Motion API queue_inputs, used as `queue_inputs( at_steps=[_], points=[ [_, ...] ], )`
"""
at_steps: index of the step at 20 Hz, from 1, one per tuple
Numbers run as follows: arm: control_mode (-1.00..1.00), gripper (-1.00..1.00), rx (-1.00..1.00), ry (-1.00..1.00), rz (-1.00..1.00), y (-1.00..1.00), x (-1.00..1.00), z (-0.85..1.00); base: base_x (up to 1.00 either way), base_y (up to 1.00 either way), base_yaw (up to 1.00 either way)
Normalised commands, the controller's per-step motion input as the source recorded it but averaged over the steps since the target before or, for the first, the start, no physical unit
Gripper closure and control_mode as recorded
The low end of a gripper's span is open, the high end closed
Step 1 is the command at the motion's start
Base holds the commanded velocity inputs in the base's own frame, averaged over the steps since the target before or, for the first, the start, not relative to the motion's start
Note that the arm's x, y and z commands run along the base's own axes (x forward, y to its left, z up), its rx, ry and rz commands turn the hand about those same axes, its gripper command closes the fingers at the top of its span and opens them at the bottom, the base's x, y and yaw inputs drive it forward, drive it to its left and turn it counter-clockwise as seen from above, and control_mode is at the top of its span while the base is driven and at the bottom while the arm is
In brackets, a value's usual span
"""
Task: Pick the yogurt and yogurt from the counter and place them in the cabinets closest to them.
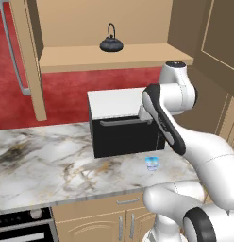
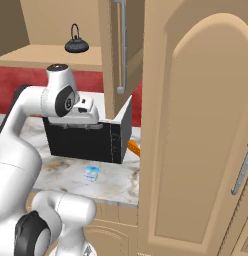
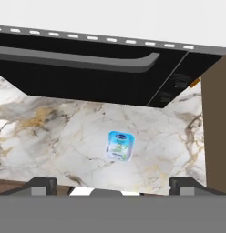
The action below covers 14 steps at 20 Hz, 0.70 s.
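Observation:
One yogurt [image 1: 152, 163] [image 2: 92, 173] [image 3: 119, 145], a tiny cup with a pale blue and white lid, stands on the marble counter [image 1: 43, 160] [image 3: 51, 132] in front of the black toaster oven [image 1: 123, 134] [image 2: 86, 140]. My gripper [image 3: 115, 185] [image 2: 85, 124] hangs well above the cup, level with the oven's top front edge, pointing down. It is open, its fingertips [image 3: 42, 184] wide apart with nothing between them. Above the counter, a tan wall cabinet [image 1: 114, 56] stands open, its door [image 2: 116, 50] swung out.
A black kettle [image 1: 111, 44] [image 2: 76, 45] sits on the open cabinet's shelf. An orange object [image 2: 133, 147] lies beside the oven on the right. A tall tan cupboard [image 2: 196, 140] closes off the right side. A stove [image 1: 20, 227] sits below the counter at the left.

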Motion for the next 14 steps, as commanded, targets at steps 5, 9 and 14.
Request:
queue_inputs(
  at_steps=[5, 9, 14],
  points=[
    [-1.00, -1.00, 0.00, 0.00, 0.00, 0.00, -0.18, -0.20, 0.00, 0.00, 0.00],
    [-1.00, -1.00, 0.00, 0.01, 0.00, 0.00, -0.03, -0.22, 0.00, 0.00, 0.00],
    [-1.00, -1.00, 0.00, 0.02, 0.00, 0.00, 0.00, -0.16, 0.00, 0.00, 0.00]
  ],
)
